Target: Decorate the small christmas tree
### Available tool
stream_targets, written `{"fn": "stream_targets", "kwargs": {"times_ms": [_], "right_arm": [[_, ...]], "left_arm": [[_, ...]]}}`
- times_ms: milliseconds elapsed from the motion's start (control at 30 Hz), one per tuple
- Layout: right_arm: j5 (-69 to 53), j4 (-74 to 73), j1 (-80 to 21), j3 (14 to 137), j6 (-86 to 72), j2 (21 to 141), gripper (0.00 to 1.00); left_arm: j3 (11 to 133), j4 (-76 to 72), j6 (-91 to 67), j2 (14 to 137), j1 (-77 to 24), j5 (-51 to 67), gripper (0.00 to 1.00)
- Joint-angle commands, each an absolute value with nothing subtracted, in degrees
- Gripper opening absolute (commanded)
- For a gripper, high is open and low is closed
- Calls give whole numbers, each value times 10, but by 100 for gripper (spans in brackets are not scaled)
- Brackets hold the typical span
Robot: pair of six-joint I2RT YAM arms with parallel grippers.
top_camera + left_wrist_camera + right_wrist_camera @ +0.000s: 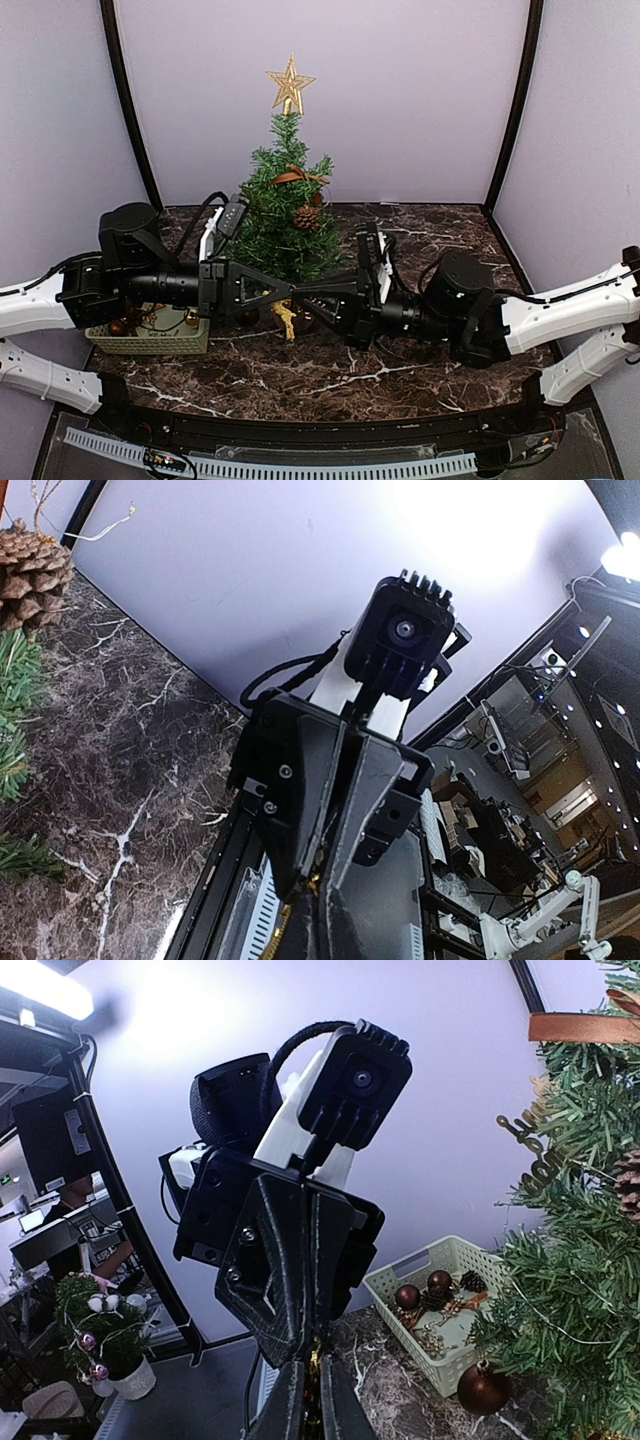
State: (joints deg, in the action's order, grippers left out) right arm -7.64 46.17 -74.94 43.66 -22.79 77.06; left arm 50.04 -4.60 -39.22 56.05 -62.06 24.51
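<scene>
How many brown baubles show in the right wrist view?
3. One bauble and a second lie in the basket; a third sits low beside the small christmas tree. Others may be hidden.

Table [420,375]: under all the other things
Small christmas tree [280,225]: on the table, at the back, in the middle
Star [289,83]: on the very top of the tree
Bow [297,176]: on the tree, below the star
Pine cone [306,217]: on the tree, just under the bow
Basket [150,343]: on the table, left of the tree and nearer the front
Balls [407,1295]: in the basket
Left gripper [290,291]: in front of the tree
Right gripper [303,291]: tip to tip with the left gripper
Hanging ornament [286,320]: under the spot where the two tips meet
</scene>
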Motion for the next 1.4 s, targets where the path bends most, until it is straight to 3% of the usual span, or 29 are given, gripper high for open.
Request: {"fn": "stream_targets", "kwargs": {"times_ms": [0, 233, 400, 533, 967, 1367], "right_arm": [[-86, 477, -744, 447, -235, 769, 2], [-86, 474, -740, 449, -242, 760, 0], [-52, 422, -733, 446, -245, 728, 0], [-38, 400, -723, 431, -249, 701, 0], [17, 229, -685, 435, -258, 628, 0], [-175, 95, -539, 482, -235, 638, 0]], "left_arm": [[492, -59, -387, 548, -623, 244, 0], [497, -41, -375, 544, -623, 233, 4], [523, 27, -340, 523, -623, 186, 39], [528, 57, -327, 491, -622, 143, 52], [538, 83, -327, 493, -620, 95, 60], [582, 199, -330, 489, -529, 82, 60]]}}
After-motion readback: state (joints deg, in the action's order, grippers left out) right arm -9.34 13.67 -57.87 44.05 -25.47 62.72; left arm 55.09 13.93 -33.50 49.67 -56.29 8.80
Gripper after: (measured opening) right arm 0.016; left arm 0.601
